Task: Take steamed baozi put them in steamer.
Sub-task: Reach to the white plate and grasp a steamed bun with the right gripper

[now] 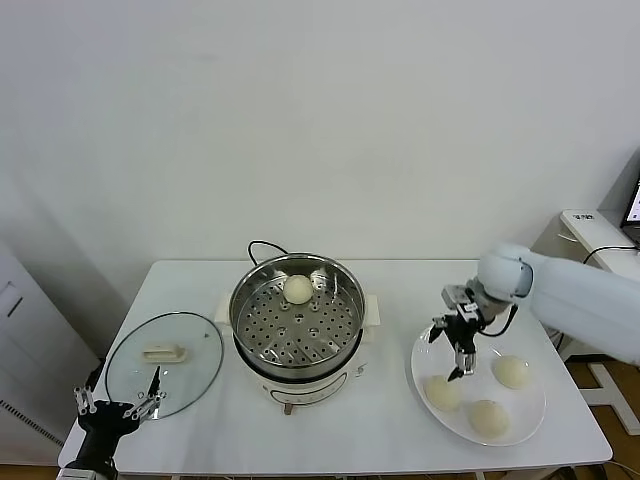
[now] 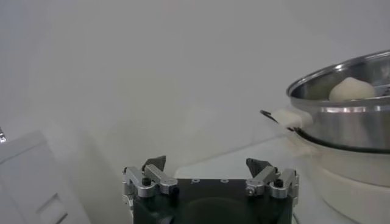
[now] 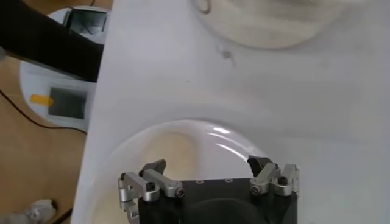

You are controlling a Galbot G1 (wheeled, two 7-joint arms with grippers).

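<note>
The shiny steel steamer (image 1: 296, 322) stands on its white base at the middle of the table, with one cream-white baozi (image 1: 297, 289) on its perforated floor near the back. Three more baozi (image 1: 441, 392) (image 1: 511, 371) (image 1: 488, 417) lie on the white plate (image 1: 533, 408) to the right. My right gripper (image 1: 462, 357) hangs open over the plate's left part, just above the nearest baozi, with nothing between its fingers. In the right wrist view its jaws (image 3: 207, 165) stand wide over the plate (image 3: 140, 146). My left gripper (image 1: 118, 408) is parked open at the table's front left corner; its wrist view (image 2: 207, 164) shows the steamer (image 2: 347, 119) and the baozi (image 2: 351, 89) inside.
A round glass lid (image 1: 195, 365) with a cream handle lies flat left of the steamer, close to my left gripper. A black cord (image 1: 262, 246) runs from behind the pot. White equipment (image 1: 585, 232) stands beyond the table's right edge.
</note>
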